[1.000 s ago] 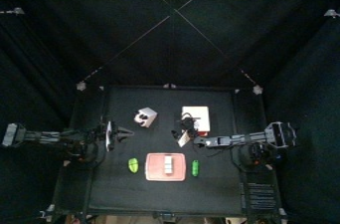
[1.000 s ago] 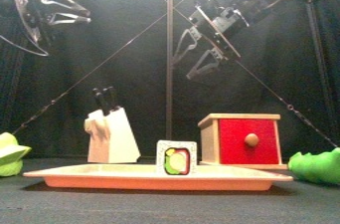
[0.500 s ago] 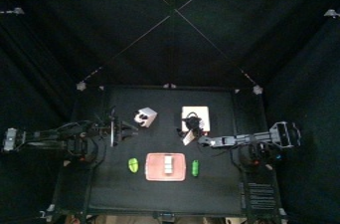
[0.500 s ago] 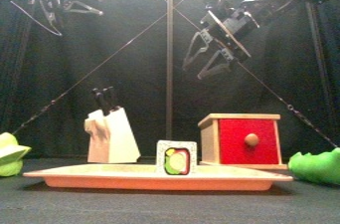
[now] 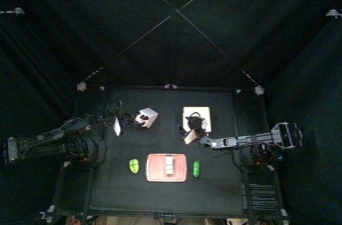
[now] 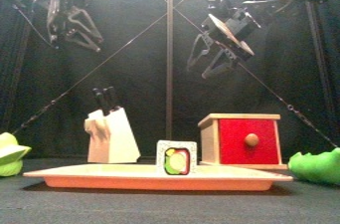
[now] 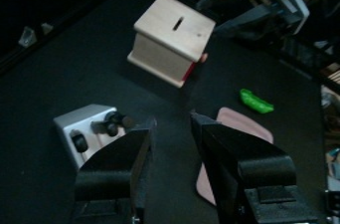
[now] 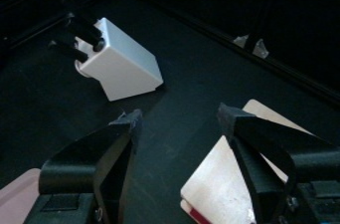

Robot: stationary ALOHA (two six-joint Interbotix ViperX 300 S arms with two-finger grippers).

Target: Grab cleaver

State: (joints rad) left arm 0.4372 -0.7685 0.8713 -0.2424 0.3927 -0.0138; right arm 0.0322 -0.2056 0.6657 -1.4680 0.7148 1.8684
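Observation:
A white knife block (image 6: 113, 135) stands at the table's left middle (image 5: 142, 119), with black handles (image 6: 103, 97) sticking out of its top. I cannot tell which handle is the cleaver's; the blades are hidden in the block. My left gripper (image 6: 83, 43) hangs open, high above and a little left of the block. In the left wrist view the block (image 7: 87, 133) lies just beside the open jaws (image 7: 170, 124). My right gripper (image 6: 210, 64) hovers open above the red box (image 6: 244, 138), and its wrist view looks toward the block (image 8: 126, 61).
A pink tray (image 6: 159, 175) with a sushi piece (image 6: 177, 157) lies at the front. Green toys flank it at left (image 6: 11, 153) and right (image 6: 316, 165). The wooden box (image 5: 197, 119) with a red front stands right of the block.
My left arm has swung in from the left edge toward the knife block, with its gripper at about the same height. The right gripper has barely shifted.

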